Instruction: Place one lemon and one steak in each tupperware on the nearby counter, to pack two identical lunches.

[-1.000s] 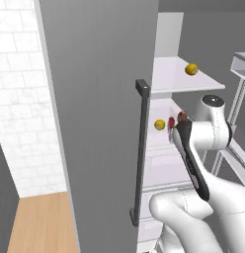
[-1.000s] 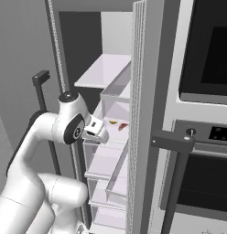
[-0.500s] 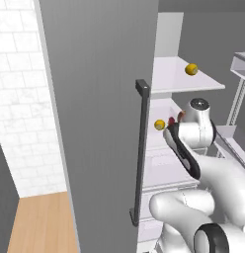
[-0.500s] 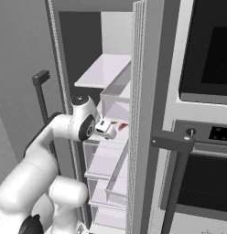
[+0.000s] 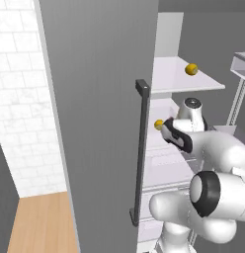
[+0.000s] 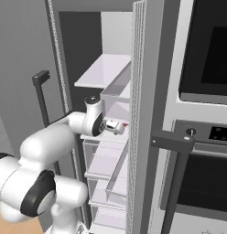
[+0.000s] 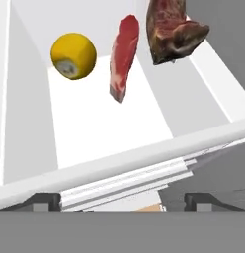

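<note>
Arm: has swung deeper into the fridge — gripper (image 6: 116, 127) now at the shelf.
Jaws: released, empty.
Shelf: 1 lemon (image 7: 73, 56), 2 steaks (image 7: 123, 54) — pick imminent.

Kitchen: open fridge (image 6: 110, 77) with shelves, built-in oven (image 6: 204, 137), white tiled wall (image 5: 20, 99).
</note>
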Tool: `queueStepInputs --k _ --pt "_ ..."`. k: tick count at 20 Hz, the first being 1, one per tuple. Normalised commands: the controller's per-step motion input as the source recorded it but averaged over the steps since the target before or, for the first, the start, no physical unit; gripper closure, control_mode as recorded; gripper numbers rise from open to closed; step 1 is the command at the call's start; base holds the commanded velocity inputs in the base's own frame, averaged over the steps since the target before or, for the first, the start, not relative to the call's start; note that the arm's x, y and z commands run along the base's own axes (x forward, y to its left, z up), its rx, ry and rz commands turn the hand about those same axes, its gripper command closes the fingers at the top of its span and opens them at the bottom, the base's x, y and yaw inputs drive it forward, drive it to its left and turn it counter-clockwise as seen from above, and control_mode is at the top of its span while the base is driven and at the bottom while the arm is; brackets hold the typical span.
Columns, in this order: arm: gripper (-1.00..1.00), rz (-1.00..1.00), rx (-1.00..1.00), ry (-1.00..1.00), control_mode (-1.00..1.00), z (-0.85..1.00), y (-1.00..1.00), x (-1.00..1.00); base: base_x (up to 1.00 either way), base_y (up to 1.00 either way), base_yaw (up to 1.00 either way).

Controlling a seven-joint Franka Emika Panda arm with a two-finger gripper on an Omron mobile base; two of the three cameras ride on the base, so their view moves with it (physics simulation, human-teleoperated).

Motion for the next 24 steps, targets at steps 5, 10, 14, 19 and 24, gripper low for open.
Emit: queueStepInputs --k 5,10,14,19,24 --pt "-1.0 0.0 0.0 0.0 -1.0 -0.31 -0.09 0.52 0.0 0.0 0.0" --pt "-1.0 0.0 0.0 0.0 -1.0 -0.33 -0.15 0.48 0.0 0.0 0.0" --pt "-1.0 0.0 0.0 0.0 -1.0 -0.34 -0.23 0.53 0.0 0.0 0.0" --pt "-1.0 0.0 0.0 0.0 -1.0 -0.25 -0.19 0.55 0.0 0.0 0.0" --pt "-1.0 0.0 0.0 0.0 -1.0 -0.23 -0.12 0.63 0.0 0.0 0.0"
